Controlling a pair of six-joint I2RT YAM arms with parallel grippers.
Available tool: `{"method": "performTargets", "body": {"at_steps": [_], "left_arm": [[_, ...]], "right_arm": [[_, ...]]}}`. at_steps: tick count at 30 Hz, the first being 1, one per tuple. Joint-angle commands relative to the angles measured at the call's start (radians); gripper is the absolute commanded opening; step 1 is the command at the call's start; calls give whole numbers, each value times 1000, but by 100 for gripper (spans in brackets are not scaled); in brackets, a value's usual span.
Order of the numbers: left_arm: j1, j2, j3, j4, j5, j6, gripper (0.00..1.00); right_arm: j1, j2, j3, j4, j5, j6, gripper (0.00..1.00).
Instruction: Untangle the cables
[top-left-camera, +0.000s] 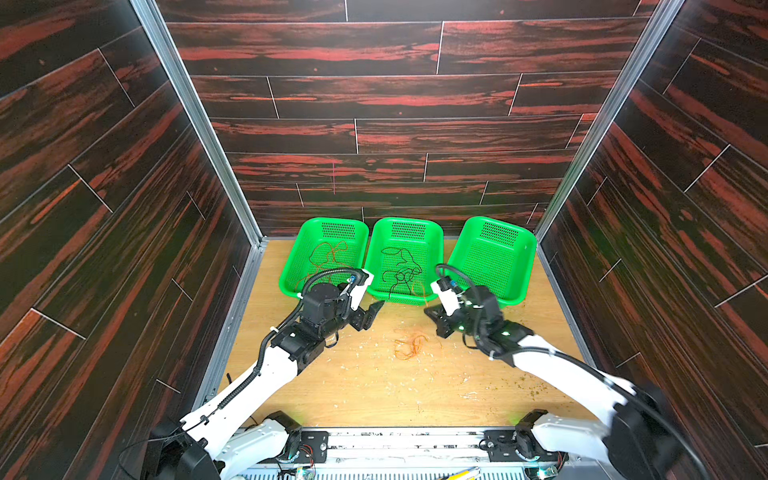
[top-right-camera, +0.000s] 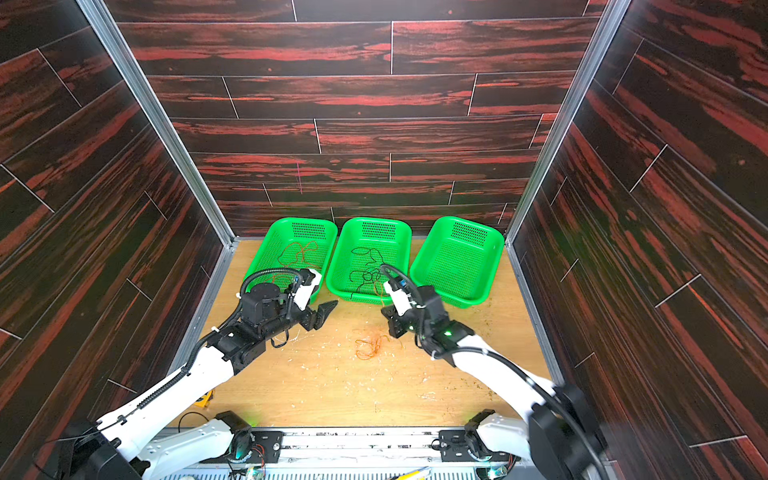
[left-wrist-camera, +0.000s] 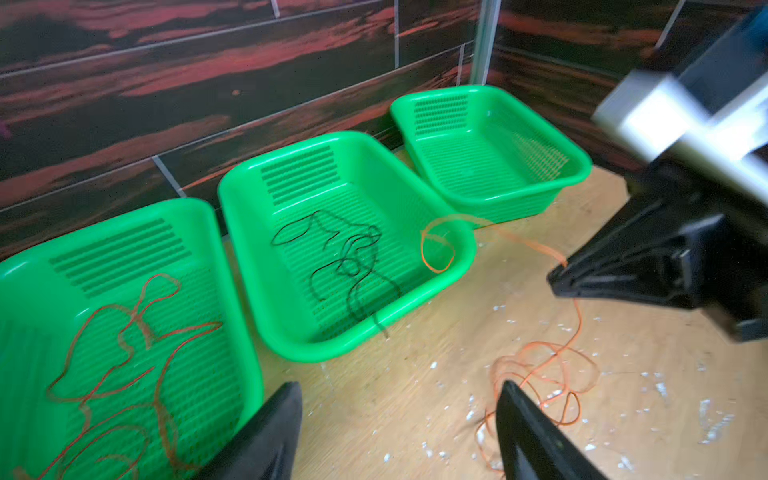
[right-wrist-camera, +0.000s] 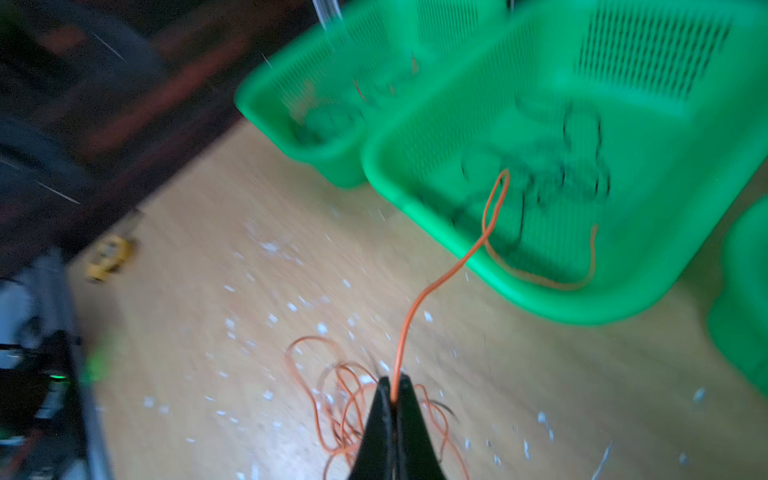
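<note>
The orange cable (top-left-camera: 411, 347) lies in a loose heap on the wooden table, and one strand runs up into the front of the middle basket (top-left-camera: 405, 220). My right gripper (right-wrist-camera: 394, 380) is shut on that orange cable (right-wrist-camera: 415, 307) just above the heap; in both top views it hangs by the middle basket's front right corner (top-left-camera: 430, 309) (top-right-camera: 386, 309). In that basket lies the black cable (top-left-camera: 401, 266). The red cable (top-left-camera: 328, 257) curls in the left basket (top-left-camera: 293, 257). My left gripper (left-wrist-camera: 399, 386) is open and holds nothing, above the table in front of these two baskets (top-left-camera: 370, 313).
A third green basket (top-left-camera: 490, 257) at the back right holds nothing. All three stand in a row against the back wall. White crumbs are scattered over the table. A small yellow object (top-right-camera: 205, 401) lies near the front left edge. Side walls close in the table.
</note>
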Motion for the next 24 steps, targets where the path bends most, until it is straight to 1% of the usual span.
{"method": "performTargets", "body": {"at_steps": [1,4,6,11,13,18,20,24], "left_arm": [[-34,4,-8,72,67,-5,77],[-66,6,-18,127,102,-3,78],[-88,12,-13,135,119,13,78],[-136,35,-20,153,103,37,78],[-160,46,-21,176,80,42,78],[-229,98,20,209,14,107,79],[-242,127,26,254,-18,105,80],[-243,171,8,310,-18,112,80]], "right_arm": [[3,-59,71,-24,-65,-25,0],[3,-55,147,-64,-76,-53,0],[3,-47,197,-100,-75,-71,0],[3,-47,282,-143,-93,-95,0],[3,-47,307,-154,-109,-99,0],[3,-58,341,-160,-135,-99,0],[4,-62,363,-172,-146,-103,0],[4,-62,416,-212,-151,-124,0]]}}
